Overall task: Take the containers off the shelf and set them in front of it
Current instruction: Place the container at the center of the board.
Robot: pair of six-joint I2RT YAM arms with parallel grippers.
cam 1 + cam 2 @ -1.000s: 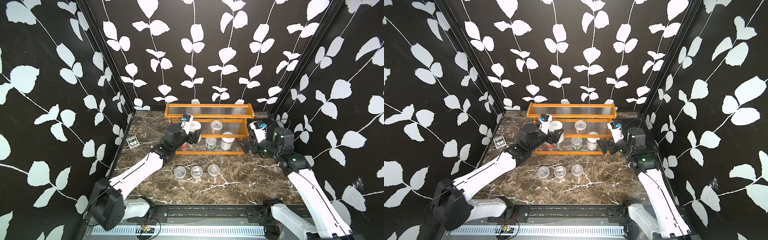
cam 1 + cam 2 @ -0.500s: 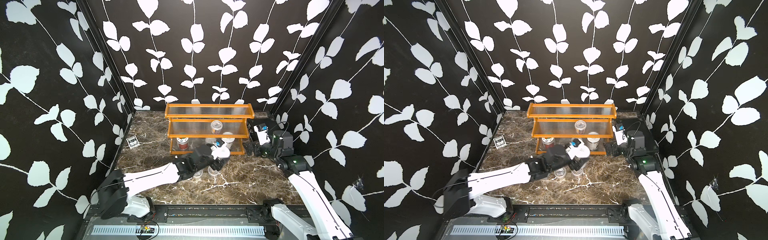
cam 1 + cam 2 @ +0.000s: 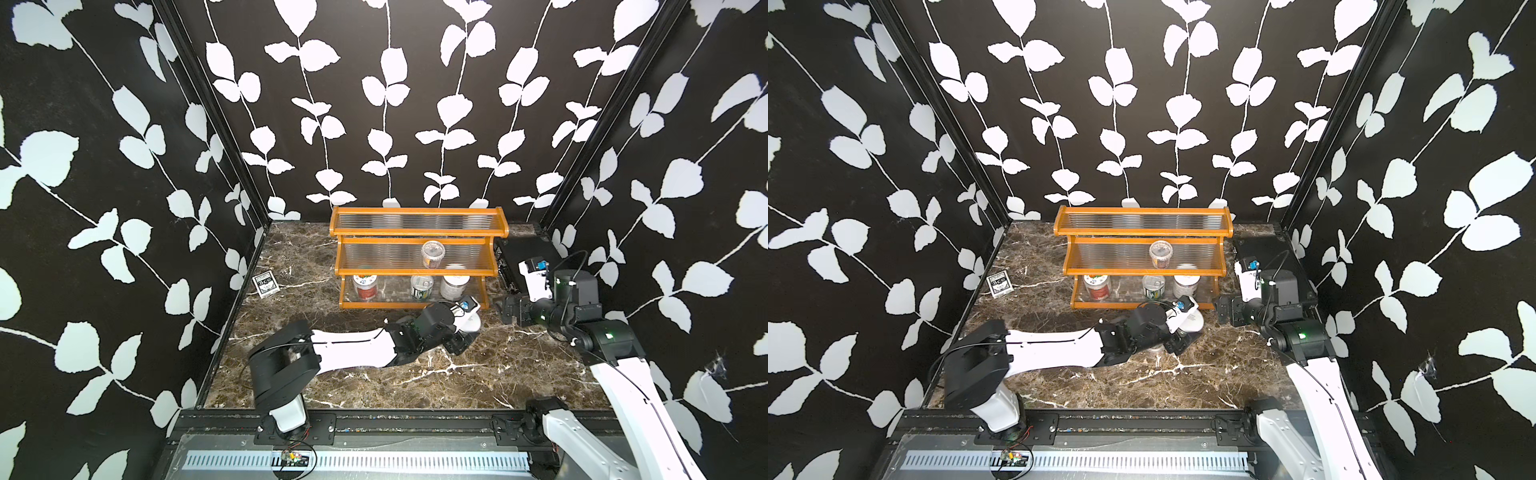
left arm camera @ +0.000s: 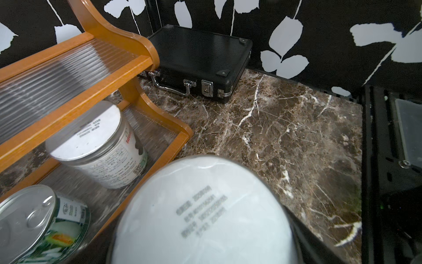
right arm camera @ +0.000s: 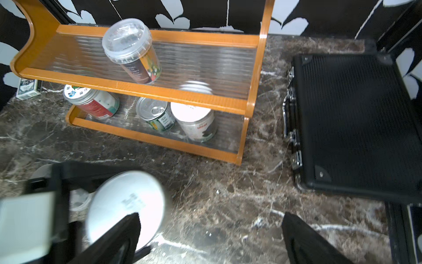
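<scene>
Largely hidden: left pincer [image 3: 468, 329] clasping white-lidded jar [image 4: 201, 212]; cup [image 3: 1157, 350] half-covered beneath arm.

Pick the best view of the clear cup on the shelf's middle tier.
Right wrist: the clear cup shows large and whole, with lid and label visible. Both top views show it small. Left wrist misses it.

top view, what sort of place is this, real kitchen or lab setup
Probably a staged robot test booth: leaf-print wall panels box in a marble-look tabletop, with the left arm and right arm on a front rail.
</scene>
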